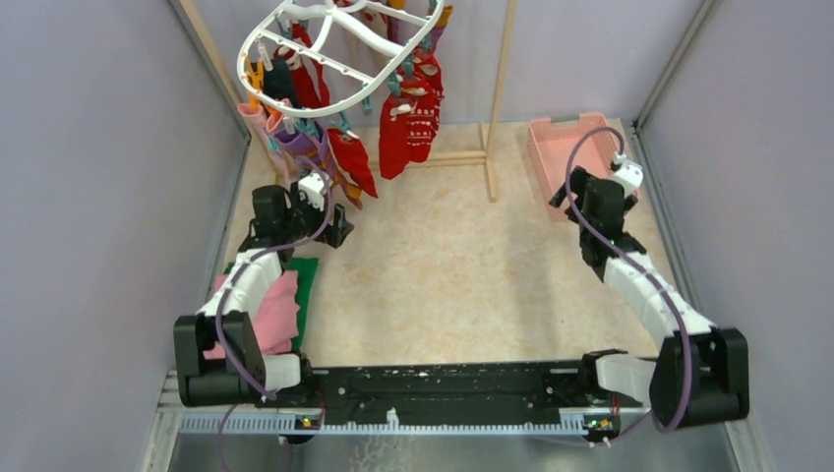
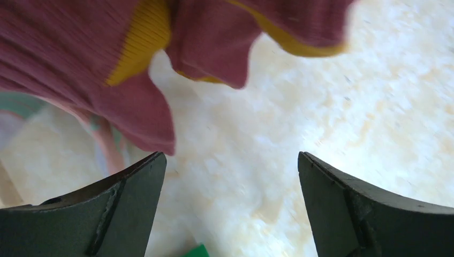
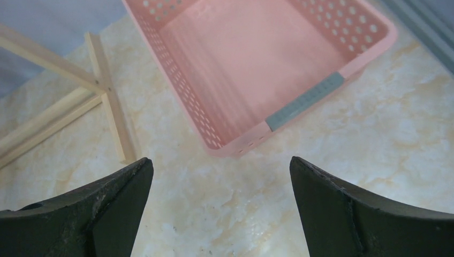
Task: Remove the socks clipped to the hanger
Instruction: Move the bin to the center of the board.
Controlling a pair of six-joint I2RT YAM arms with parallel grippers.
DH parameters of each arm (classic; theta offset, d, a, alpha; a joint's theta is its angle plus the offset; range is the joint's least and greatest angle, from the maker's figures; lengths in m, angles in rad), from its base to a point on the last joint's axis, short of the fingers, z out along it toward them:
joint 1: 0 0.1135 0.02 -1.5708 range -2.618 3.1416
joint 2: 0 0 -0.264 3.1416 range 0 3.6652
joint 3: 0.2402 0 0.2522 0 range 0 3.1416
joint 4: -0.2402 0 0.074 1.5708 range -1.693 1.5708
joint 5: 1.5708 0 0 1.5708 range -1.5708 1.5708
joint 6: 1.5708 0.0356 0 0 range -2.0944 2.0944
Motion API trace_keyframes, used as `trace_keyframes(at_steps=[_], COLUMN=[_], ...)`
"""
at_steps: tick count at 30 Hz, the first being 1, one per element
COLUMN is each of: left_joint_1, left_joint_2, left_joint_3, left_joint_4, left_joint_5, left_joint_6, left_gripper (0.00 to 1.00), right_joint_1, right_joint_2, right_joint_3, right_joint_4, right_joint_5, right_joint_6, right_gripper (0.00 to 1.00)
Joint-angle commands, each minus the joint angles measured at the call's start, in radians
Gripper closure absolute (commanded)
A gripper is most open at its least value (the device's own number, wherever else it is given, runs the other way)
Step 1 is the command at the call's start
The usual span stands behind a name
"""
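The white hanger (image 1: 329, 67) hangs tilted at the back left, with the socks clipped under it. Red and white-patterned ones (image 1: 408, 123) are on its right side and a purple-striped one (image 1: 295, 147) on its left. My left gripper (image 1: 339, 228) sits low just below the left socks. In the left wrist view it (image 2: 231, 160) is open and holds nothing, and a maroon sock with a yellow band (image 2: 80, 64) hangs just beyond its left fingertip. My right gripper (image 1: 563, 202) is open in front of the pink basket, and its wrist view (image 3: 220, 163) shows only bare table between the fingers.
A pink mesh basket (image 1: 547, 157) (image 3: 214, 134) stands at the back right. The wooden pole frame (image 1: 497, 98) (image 3: 112, 118) carries the hanger, with its foot lying between the basket and the socks. Folded pink (image 1: 280, 310) and green (image 1: 307, 285) cloths lie beside the left arm.
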Motion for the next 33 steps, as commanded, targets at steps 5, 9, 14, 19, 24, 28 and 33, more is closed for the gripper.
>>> trace_keyframes(at_steps=[5, 9, 14, 19, 24, 28, 33], left_joint_1=[0.016, 0.015, 0.015, 0.015, 0.015, 0.015, 0.015], left_joint_2=[-0.188, -0.205, -0.149, -0.104, -0.126, -0.111, -0.104], left_joint_3=[0.142, 0.228, 0.399, 0.638, 0.711, 0.764, 0.803], left_joint_4=[-0.437, -0.555, -0.751, -1.016, -1.043, -1.057, -1.081], left_joint_5=[0.130, 0.157, 0.223, 0.279, 0.296, 0.286, 0.250], left_joint_6=[0.065, 0.076, 0.093, 0.145, 0.117, 0.094, 0.096], left_gripper=[0.01, 0.01, 0.01, 0.01, 0.01, 0.01, 0.01], right_joint_1=[-0.004, -0.004, 0.005, 0.019, 0.026, 0.031, 0.040], right_joint_2=[0.305, 0.441, 0.582, 0.668, 0.716, 0.706, 0.593], right_joint_3=[0.337, 0.451, 0.561, 0.605, 0.615, 0.605, 0.504], right_joint_4=[-0.145, -0.163, -0.178, -0.174, -0.169, -0.191, -0.177], right_joint_5=[-0.099, -0.090, -0.091, -0.070, -0.085, -0.074, -0.065], right_joint_6=[-0.069, -0.105, -0.140, -0.159, -0.186, -0.192, -0.149], right_gripper=[0.09, 0.13, 0.21, 0.25, 0.54, 0.86, 1.00])
